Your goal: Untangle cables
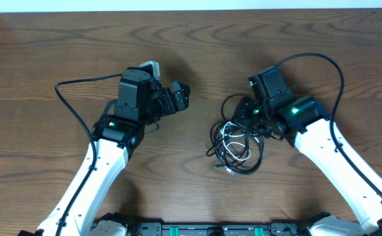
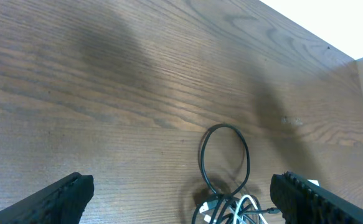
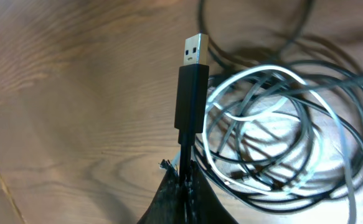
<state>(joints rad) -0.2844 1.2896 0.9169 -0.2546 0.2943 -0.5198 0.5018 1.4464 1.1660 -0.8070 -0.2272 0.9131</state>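
The cables (image 1: 235, 145) lie in a tangled heap at the table's middle: black cords looped with a shorter white cord (image 3: 274, 112). My right gripper (image 3: 186, 180) is shut on a black cable just below its USB plug (image 3: 192, 81), which sticks up past the fingertips; in the overhead view this gripper (image 1: 251, 118) sits at the heap's upper right edge. My left gripper (image 1: 179, 97) is open and empty, left of the heap. In the left wrist view the heap (image 2: 225, 205) shows low between the fingers (image 2: 181, 199), with one black loop (image 2: 225, 155) reaching outward.
The wooden table (image 1: 191, 52) has a pale edge along the far side. Thick black arm wires arc beside each arm (image 1: 73, 105) (image 1: 338, 78). A black rail (image 1: 204, 229) runs along the near edge.
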